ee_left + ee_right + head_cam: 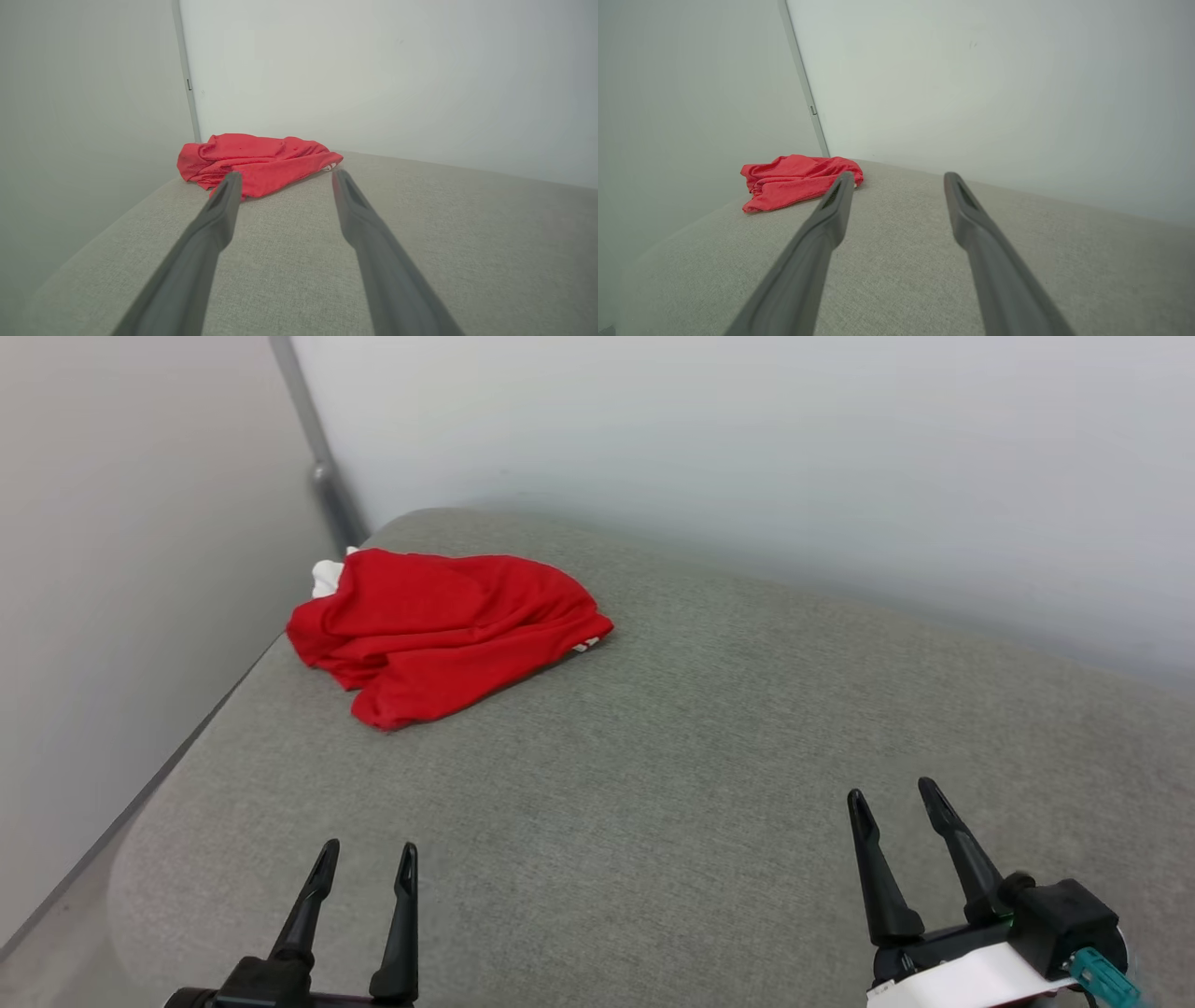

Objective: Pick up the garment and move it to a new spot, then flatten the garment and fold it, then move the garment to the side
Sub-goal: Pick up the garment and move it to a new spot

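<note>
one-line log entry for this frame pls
stage: pre-grasp | garment: crumpled, untouched, far left of cushion | left hand: open, empty | right hand: open, empty

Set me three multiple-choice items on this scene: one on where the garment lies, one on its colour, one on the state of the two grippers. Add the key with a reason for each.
1. Where on the grey cushion does the garment lie?
A. At its near right edge
B. Dead centre
C. At its far left corner

2. What is the garment's main colour?
A. Blue
B. Red
C. Black

3. How do the left gripper and the right gripper stand?
A. Both open, holding nothing
B. Both shut on the cloth
C. One open, one shut on the cloth

Key:
1 C: the head view shows it bunched at the cushion's far left corner.
2 B: the cloth is red, with only a bit of white at its far edge.
3 A: each pair of fingers is spread over bare cushion, well short of the garment.
</note>
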Robot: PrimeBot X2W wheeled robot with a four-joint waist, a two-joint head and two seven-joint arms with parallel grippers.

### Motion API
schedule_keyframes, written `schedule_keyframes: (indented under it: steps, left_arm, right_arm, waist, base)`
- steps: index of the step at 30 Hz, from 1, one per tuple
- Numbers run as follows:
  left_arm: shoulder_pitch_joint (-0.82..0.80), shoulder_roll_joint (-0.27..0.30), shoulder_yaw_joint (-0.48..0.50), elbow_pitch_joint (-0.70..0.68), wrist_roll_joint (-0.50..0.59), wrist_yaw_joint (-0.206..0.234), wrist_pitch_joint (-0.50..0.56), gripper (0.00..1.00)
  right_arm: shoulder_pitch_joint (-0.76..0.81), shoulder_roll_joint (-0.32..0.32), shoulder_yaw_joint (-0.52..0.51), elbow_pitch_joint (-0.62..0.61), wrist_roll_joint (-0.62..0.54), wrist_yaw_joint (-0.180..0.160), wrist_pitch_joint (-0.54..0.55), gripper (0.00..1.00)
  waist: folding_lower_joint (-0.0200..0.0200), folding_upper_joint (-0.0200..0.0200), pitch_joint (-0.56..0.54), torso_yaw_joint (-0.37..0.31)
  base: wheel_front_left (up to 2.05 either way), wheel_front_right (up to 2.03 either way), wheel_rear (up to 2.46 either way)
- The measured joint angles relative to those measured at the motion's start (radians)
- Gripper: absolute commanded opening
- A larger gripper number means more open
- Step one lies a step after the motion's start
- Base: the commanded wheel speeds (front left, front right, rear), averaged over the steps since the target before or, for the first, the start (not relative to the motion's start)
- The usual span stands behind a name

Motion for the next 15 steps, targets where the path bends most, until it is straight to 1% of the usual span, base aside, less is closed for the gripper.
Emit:
schedule_keyframes:
  steps: [6, 8, 15]
  left_arm:
    - [0.014, 0.000, 0.007, -0.001, 0.021, -0.002, 0.000, 1.00]
    - [0.018, 0.000, 0.015, -0.003, 0.015, 0.007, 0.000, 1.00]
    - [0.029, 0.000, 0.028, -0.014, 0.014, 0.007, 0.000, 1.00]
  right_arm:
    - [0.005, 0.000, 0.010, 0.004, 0.017, 0.000, 0.000, 1.00]
    - [0.005, 0.000, 0.017, 0.006, 0.020, 0.000, 0.000, 1.00]
    - [-0.012, 0.000, 0.040, 0.016, 0.020, 0.000, 0.000, 1.00]
  waist:
    - [0.0000, 0.0000, -0.016, 0.078]
    - [0.0000, 0.0000, -0.021, 0.096]
    - [0.0000, 0.0000, -0.026, 0.109]
  base:
    - [0.00, 0.00, 0.00]
    - [0.00, 0.00, 0.00]
    - [0.00, 0.00, 0.00]
